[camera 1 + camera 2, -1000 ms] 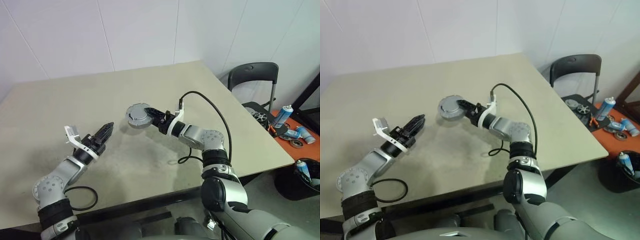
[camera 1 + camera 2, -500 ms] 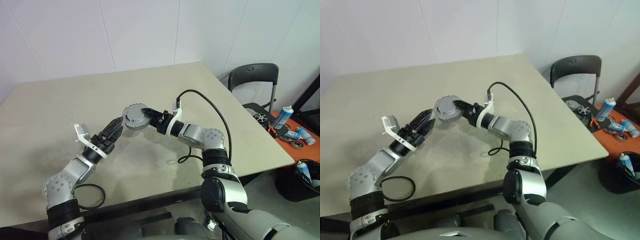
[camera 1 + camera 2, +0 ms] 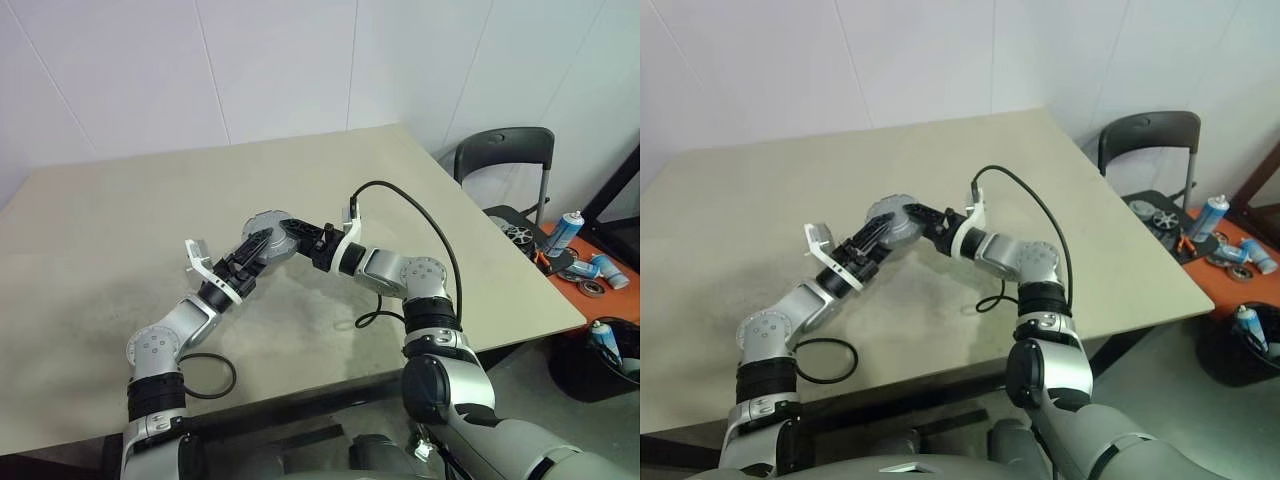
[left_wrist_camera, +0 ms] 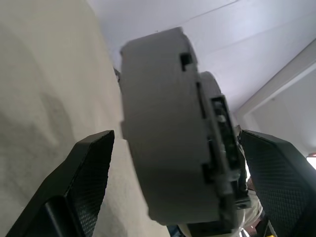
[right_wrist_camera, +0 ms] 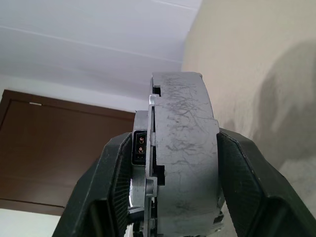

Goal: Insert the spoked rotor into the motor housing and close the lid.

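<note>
the beige table [image 3: 150,220] takes up most of the head views and serves as the landmark here; a white panelled wall [image 3: 200,70] stands behind its far edge. past the table's right-hand corner sits a black chair [image 3: 505,160], and beyond that an orange surface [image 3: 610,300] carrying spray cans [image 3: 563,233] and some small metal wheels [image 3: 520,234] too small to make out.

above the middle of the table, clear of its top, the right gripper [image 3: 290,238] holds a round grey assembly flat. in the right wrist view its two black fingers [image 5: 118,187] press the flat faces from both sides: the scratched, plain grey lid [image 5: 185,148] lies against one pad, and the motor housing [image 5: 140,163], a thinner disc with a small connector showing at its rim, lies against the other. lid and housing sit face to face, touching. whether the spoked rotor is inside cannot be told, since nothing of it shows between them.

the left gripper [image 3: 258,250] reaches up from the table's near left side and meets the same assembly. in the left wrist view its fingers [image 4: 84,182] stand spread wide, one on each side of the lid [image 4: 163,148], with a gap at each pad, so they straddle it without clamping. a black cable [image 3: 420,215] arcs over the right forearm, and another loops on the table near the front edge [image 3: 210,375].
</note>
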